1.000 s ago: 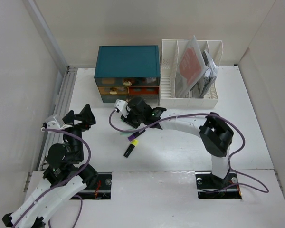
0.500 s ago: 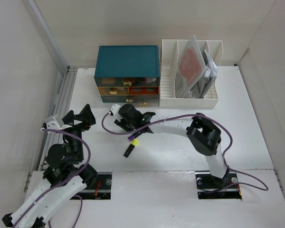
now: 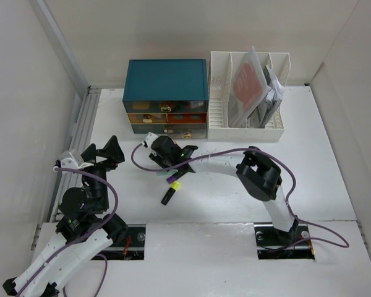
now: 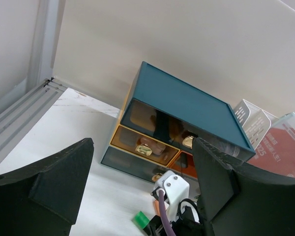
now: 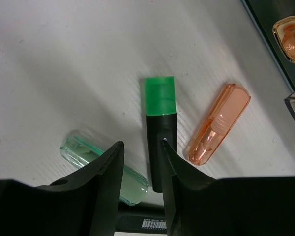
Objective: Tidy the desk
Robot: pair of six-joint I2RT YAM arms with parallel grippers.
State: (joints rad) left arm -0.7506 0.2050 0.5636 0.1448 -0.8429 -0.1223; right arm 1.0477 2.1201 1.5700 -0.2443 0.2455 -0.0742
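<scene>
The white desk point(image 3: 315, 154) carries loose pen parts in front of the teal drawer box point(image 3: 166, 77). In the right wrist view a black highlighter with a green end point(image 5: 160, 110) lies on the desk; its black body runs under my right finger. A clear green cap point(image 5: 96, 160) lies to its left and a clear orange cap point(image 5: 219, 123) to its right. My right gripper point(image 5: 141, 147) hangs low over them, jaws a little apart, holding nothing. In the top view it point(image 3: 164, 153) is just in front of the drawers. My left gripper point(image 3: 105, 151) is wide open and empty at the left.
A white slotted file rack point(image 3: 247, 93) with papers stands right of the drawer box. Two more highlighters point(image 3: 172, 179) point(image 3: 167, 197) lie nearer the arms. A black pen with a barcode point(image 5: 142, 223) lies under the right gripper. A gold drawer knob point(image 5: 290, 32) is close at upper right.
My right arm has reached further left and lowered over the highlighter and caps in front of the drawers. The left arm has not moved.
</scene>
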